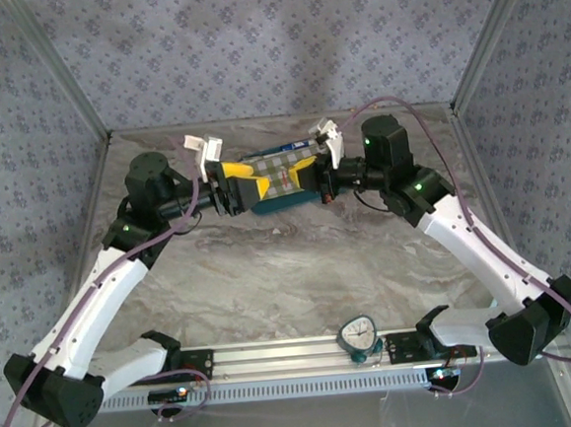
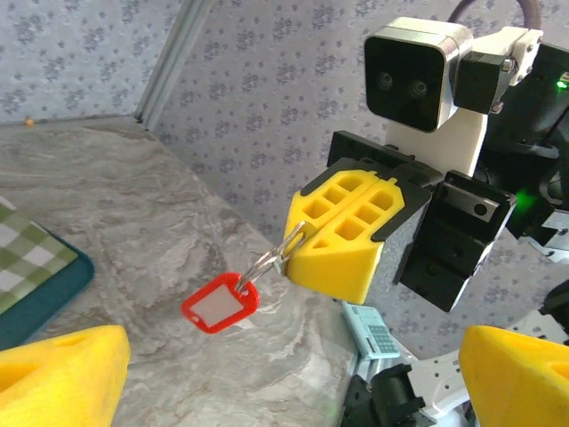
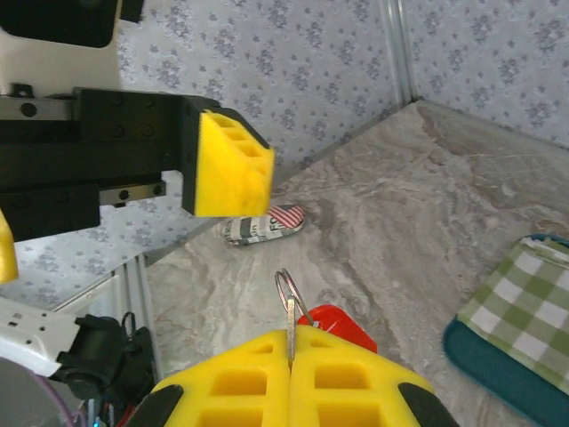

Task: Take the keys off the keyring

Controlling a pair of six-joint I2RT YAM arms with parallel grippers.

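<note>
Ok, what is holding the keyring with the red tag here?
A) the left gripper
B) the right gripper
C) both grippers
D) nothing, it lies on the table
B: the right gripper is shut on the keyring, with the red tag dangling clear of the table, and the left gripper is open and apart from it.

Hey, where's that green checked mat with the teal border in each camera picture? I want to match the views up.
Top external: the green checked mat with teal border sits centre, toward the far side, between the arms' yellow fingers.
Left wrist: the mat is at the left edge, on the marble table.
Right wrist: the mat is at the right edge, low.
Shared landmark: the right hand, shut on the metal keyring.
</note>
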